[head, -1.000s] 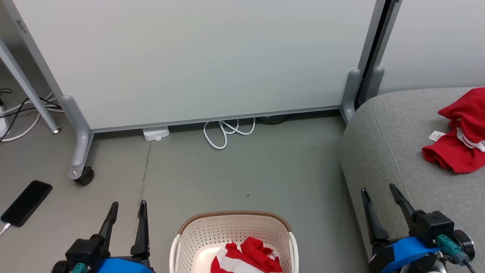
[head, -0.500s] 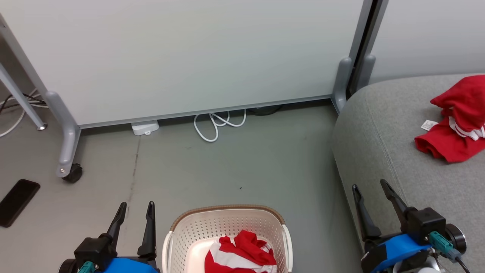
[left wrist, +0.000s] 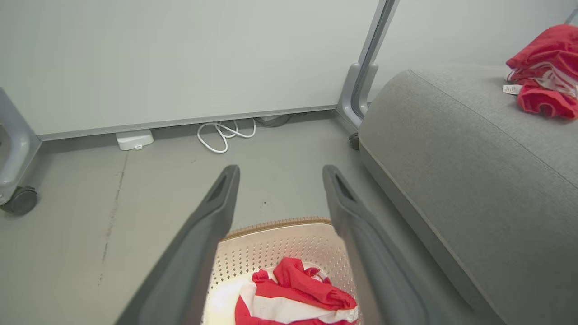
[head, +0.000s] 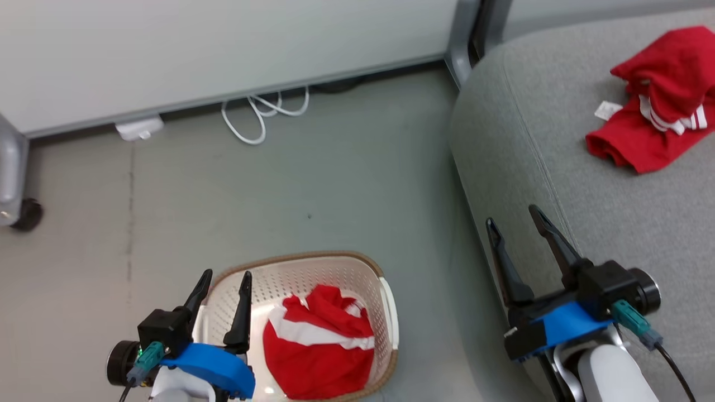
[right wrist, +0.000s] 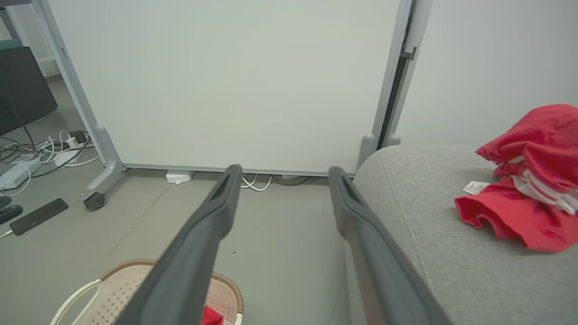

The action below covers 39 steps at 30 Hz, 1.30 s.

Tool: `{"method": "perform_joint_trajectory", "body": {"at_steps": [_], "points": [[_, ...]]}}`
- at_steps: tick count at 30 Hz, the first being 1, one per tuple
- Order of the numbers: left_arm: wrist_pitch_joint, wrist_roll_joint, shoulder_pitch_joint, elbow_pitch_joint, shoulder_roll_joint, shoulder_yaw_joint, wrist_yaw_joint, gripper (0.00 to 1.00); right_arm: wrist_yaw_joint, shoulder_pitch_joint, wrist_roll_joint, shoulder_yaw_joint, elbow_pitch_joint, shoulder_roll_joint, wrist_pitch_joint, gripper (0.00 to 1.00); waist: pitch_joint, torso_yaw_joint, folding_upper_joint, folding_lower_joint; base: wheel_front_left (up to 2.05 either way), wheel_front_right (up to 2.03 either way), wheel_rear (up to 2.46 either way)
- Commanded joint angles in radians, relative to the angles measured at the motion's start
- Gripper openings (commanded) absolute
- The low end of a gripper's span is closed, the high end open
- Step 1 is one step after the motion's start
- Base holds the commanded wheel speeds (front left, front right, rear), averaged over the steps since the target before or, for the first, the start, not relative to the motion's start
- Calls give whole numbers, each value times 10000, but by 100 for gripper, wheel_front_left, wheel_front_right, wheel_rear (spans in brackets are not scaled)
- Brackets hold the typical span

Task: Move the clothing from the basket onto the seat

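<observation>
The cream basket (head: 385, 304) with a brown rim stands on the floor at the bottom centre; a red clothing piece (head: 318, 346) with white stripes lies crumpled inside it. It also shows in the left wrist view (left wrist: 298, 293). A second red clothing piece (head: 653, 100) lies on the grey seat (head: 536, 139) at the right. My left gripper (head: 226, 274) is open, hovering over the basket's left rim, empty. My right gripper (head: 514, 215) is open above the seat's front edge, well short of the clothing there (right wrist: 528, 189).
A white partition panel (head: 195, 44) on a grey castor foot (head: 17, 206) runs along the back. A white cable loop (head: 262, 111) and a small white box (head: 138, 128) lie at its base. A dark phone (right wrist: 38, 215) and tangled cables (right wrist: 40, 151) lie on the floor far left.
The head view has tilted down and swung, so the whole scene shifted up and left. More of the basket and its clothing shows now. Both grippers stay open.
</observation>
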Motion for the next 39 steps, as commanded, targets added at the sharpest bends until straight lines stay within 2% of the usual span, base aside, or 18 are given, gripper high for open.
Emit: {"method": "perform_joint_trajectory", "body": {"at_steps": [1,9,20,26,33,39], "points": [[-27,-86,-325,193,122,-150,-22,100,3,-275,71,89,-18,12,-93,100,887,-656,0,-2,0,0,0],[-27,-518,-1764,1681,526,-1629,-23,100,3,-1123,486,595,-78,14,-442,100,2464,-1501,0,-2,0,0,0],[-21,-1198,-3485,3569,1012,-3581,-23,100,3,-1658,781,1001,-135,14,-678,100,4124,-2200,0,-2,0,0,0],[52,-1422,-4338,4193,1305,-4205,-21,100,1,-1876,885,1112,-334,15,-734,100,4962,-2338,0,-2,0,0,0],[314,-2055,-5293,4902,1403,-4488,-21,100,1,-2134,1094,1262,-556,14,-756,100,5858,-2487,0,-2,0,0,0],[312,-1860,-5982,5304,1632,-5057,-21,100,3,-2206,1270,1334,-856,14,-759,100,6431,-2649,0,-2,0,0,0]]}}
